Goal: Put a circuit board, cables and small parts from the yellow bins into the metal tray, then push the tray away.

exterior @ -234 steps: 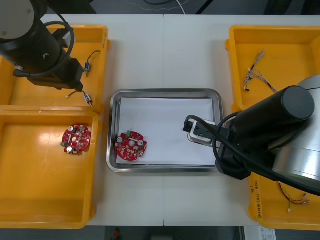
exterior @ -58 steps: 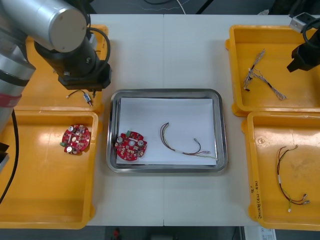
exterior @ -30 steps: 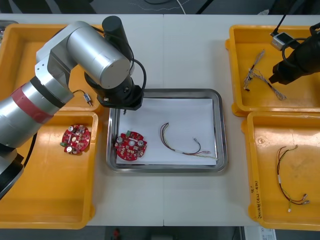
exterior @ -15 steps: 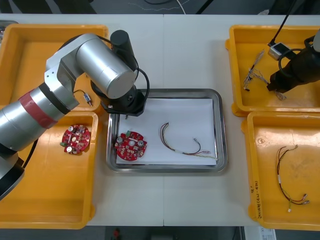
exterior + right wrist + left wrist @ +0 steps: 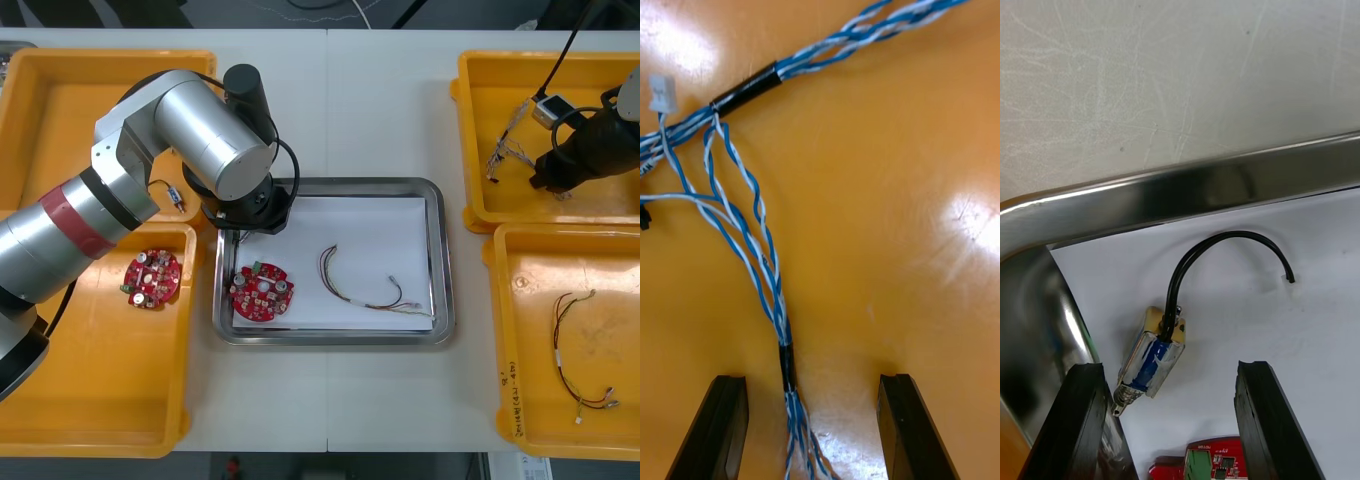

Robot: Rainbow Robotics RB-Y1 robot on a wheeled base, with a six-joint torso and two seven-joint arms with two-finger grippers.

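- Two grippers were at work when you were checked; neither had hold of anything.
- Your left gripper (image 5: 1169, 367) hung over the far left corner of the tray (image 5: 330, 184), fingers spread wide. A small metal part (image 5: 1154, 360) with a curled black lead (image 5: 1225, 238) lay free on the white lining (image 5: 1255, 322) between them. It sat nearer one finger and touched neither. I judged this a drop-off, with the part in the tray.
- One circuit board (image 5: 262, 293) and a thin cable (image 5: 342, 293) lay in the tray too, apart from each other.
- Your right gripper (image 5: 812, 377) was low in the far right bin (image 5: 462, 90). Its fingers were wide apart and straddled the twisted blue and white cable (image 5: 773, 300), evidently lined up so that closing would pinch the bundle at its black sleeve (image 5: 787, 358).
- Judged outstanding: that cable's transfer and the push of the tray.
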